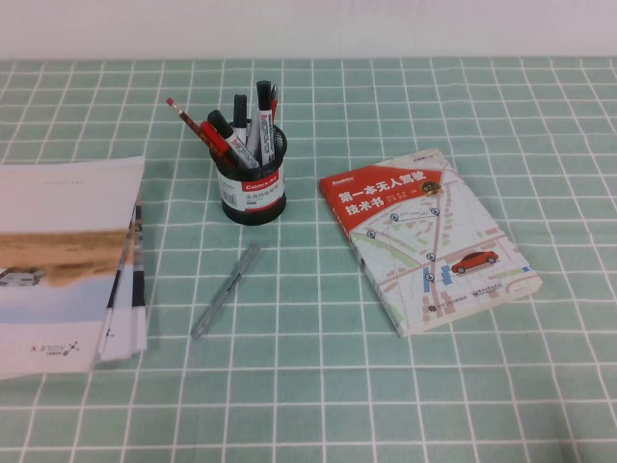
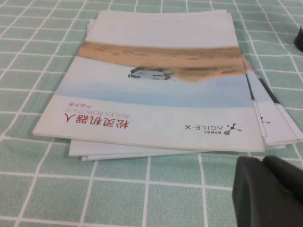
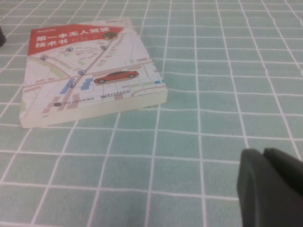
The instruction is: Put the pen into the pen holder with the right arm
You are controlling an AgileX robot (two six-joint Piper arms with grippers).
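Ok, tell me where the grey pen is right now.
In the high view the pen lies flat on the tablecloth, just in front of the pen holder, between the booklets and the book.

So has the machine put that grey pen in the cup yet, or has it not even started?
Nothing is done yet. The pen lies flat on the tablecloth, in front of the pen holder. Neither gripper holds anything: the right gripper is near the book, the left gripper by the booklets. Grasping, lifting and dropping it in all remain.
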